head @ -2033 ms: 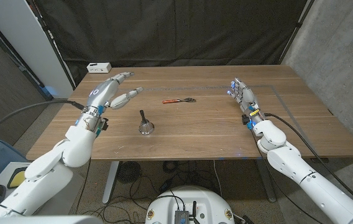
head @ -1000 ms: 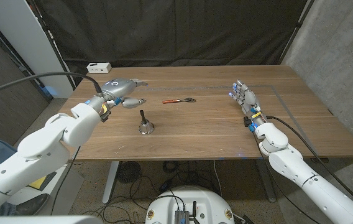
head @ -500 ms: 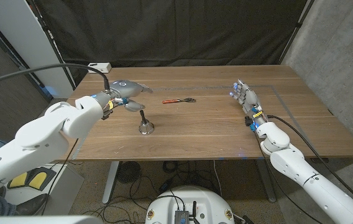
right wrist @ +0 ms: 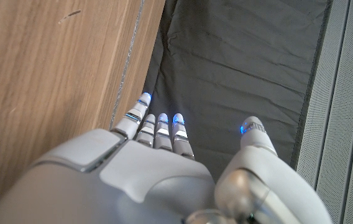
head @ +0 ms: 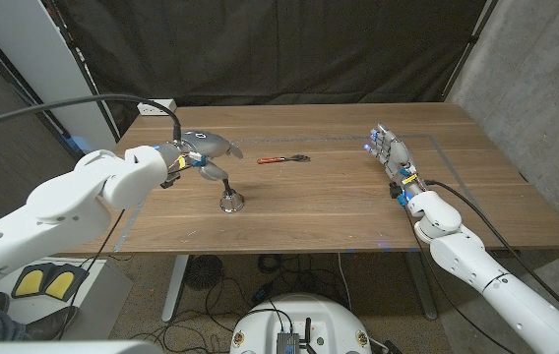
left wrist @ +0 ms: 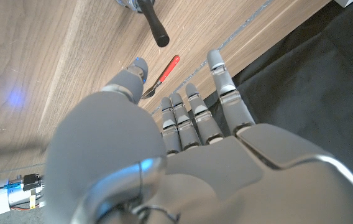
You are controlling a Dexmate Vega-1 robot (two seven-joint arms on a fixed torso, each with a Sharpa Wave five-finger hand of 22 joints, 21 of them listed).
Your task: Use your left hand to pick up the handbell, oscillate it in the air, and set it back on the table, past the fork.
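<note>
One handbell (head: pixel 230 200) stood upright on the wooden table (head: pixel 339 197), left of frame centre in the head view, black handle up, silver bell mouth on the wood. In the left wrist view its handle (left wrist: pixel 153 22) showed near the top edge, w/ the bell body cut off by the frame.

Your left hand (head: pixel 204 149) hovered just above and to the upper left of the bell, palm down, fingers spread and extended toward frame right. It held nothing; thumb hung down close to the handle top, but you couldn't tell from the head view whether it touched. In the left wrist view the fingers (left wrist: pixel 192 118) lay straight and parted, thumb tip apart from the handle, so not grasping.

Fork (head: pixel 282 158) w/ red handle lay flat on the table, up and right of the bell, near frame centre, well apart from the bell. Left wrist view showed it (left wrist: pixel 161 73) just beyond the thumb tip.

Your right hand (head: pixel 389 152) sat at the right side of the frame, near the table's far right part, fingers extended and slightly apart, holding nothing. Right wrist view showed those fingers (right wrist: pixel 161 127) straight, w/ blue lights at the tips.

White box (head: pixel 157 105) sat at the table's upper left corner.
</note>
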